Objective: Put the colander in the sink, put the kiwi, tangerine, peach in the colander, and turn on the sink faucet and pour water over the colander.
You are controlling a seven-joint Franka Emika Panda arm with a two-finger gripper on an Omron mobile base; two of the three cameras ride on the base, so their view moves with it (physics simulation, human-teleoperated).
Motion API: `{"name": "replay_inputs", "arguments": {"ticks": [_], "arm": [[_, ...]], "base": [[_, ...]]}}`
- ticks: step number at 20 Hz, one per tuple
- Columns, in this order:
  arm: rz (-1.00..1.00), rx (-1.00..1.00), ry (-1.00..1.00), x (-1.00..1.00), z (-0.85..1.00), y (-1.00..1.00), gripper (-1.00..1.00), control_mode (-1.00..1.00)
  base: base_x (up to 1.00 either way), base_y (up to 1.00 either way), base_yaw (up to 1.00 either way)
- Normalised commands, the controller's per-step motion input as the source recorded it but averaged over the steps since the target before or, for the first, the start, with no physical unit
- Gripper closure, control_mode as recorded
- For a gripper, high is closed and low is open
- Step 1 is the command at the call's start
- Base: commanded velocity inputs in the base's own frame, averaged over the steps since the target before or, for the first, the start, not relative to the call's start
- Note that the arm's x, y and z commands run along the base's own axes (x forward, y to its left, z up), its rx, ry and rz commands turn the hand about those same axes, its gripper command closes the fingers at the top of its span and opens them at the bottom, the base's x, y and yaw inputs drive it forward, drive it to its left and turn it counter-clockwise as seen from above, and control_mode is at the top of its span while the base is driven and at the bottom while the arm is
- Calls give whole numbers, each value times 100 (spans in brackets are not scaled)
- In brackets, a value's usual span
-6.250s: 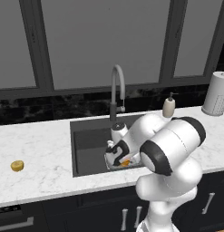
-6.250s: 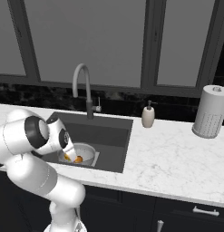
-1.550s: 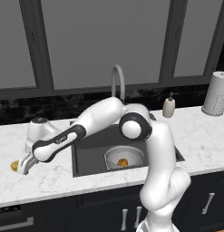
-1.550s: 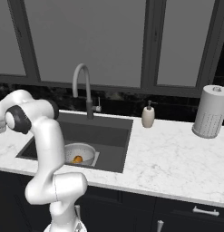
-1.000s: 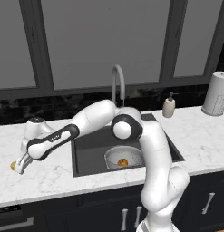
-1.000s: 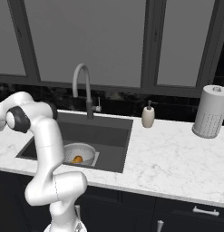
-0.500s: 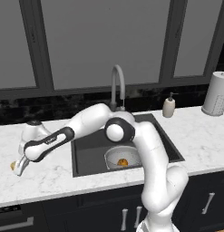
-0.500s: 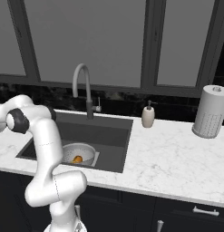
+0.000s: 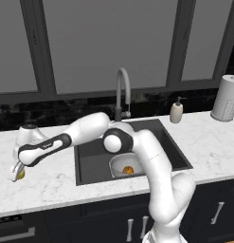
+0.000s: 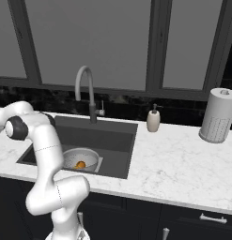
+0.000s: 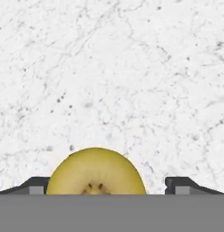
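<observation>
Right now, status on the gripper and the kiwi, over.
Gripper open, low over the counter left of the sink. Kiwi between the fingertips, not gripped. Colander in sink, orange fruit inside. Nothing blocking.

colander (image 10: 81, 159) in sink (image 10: 118, 140), orange fruit (image 10: 80, 165) inside

Yellow-green kiwi (image 11: 96, 171) on a white, grey-veined marble surface (image 11: 131, 81); dark grey sink (image 9: 90, 156); pale silvery colander (image 10: 80, 158).

White glossy rounded arm links w/ dark grey joint bands; small dark end effector (image 9: 16, 172) tips.
</observation>
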Motion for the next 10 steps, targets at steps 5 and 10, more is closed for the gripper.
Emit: {"name": "replay_inputs", "arguments": {"ticks": [5, 10], "arm": [[1, 0, 0, -11, -18, 2, 100, -100], [0, -2, -1, -34, -9, -57, 100, -100]], "base": [[0, 0, 0], [0, 0, 0]]}}
